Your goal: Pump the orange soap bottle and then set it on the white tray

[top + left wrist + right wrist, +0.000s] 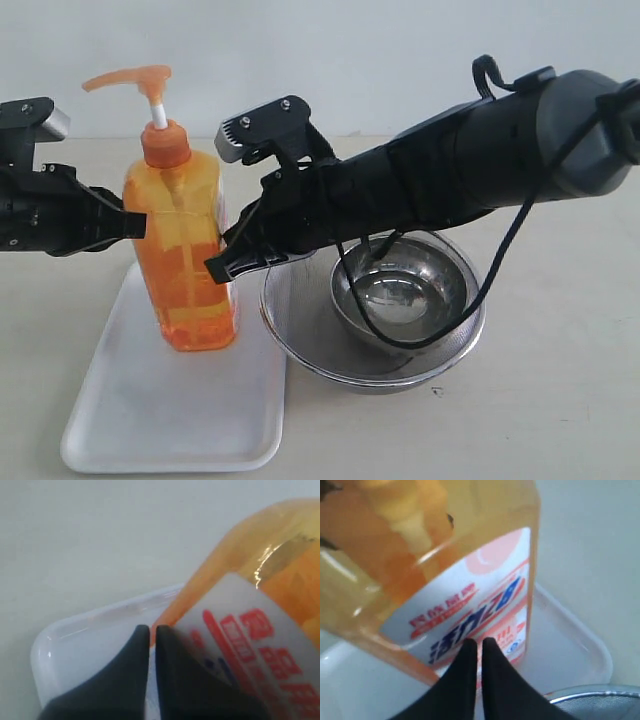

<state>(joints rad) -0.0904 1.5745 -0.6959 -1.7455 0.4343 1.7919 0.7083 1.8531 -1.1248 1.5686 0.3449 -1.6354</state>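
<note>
Fig.: orange soap bottle point(185, 255) on white tray point(150, 425); left gripper point(137, 225) & right gripper point(220, 263) both closed, empty, tips at its sides. Risk: uneven push tips bottle.

Left arm point(40, 215), right arm point(450, 170): matte black. Right: looped black cable point(505, 250), grey two-screw bracket point(262, 125), tapered right end effector point(215, 268).

One orange soap bottle point(185, 260) is in view, bearing one pump head point(130, 78). There is one white tray point(150, 420). Two metal vessels show: one round mesh strainer point(295, 330) and one steel bowl point(450, 270). Two black arms are counted, the left arm point(40, 215) and the right arm point(450, 170), and each ends in one pincer: the left pincer point(136, 225) and the right pincer point(218, 265). One black cable point(503, 255) shows. One pale surface point(540, 400) lies beneath.
</note>
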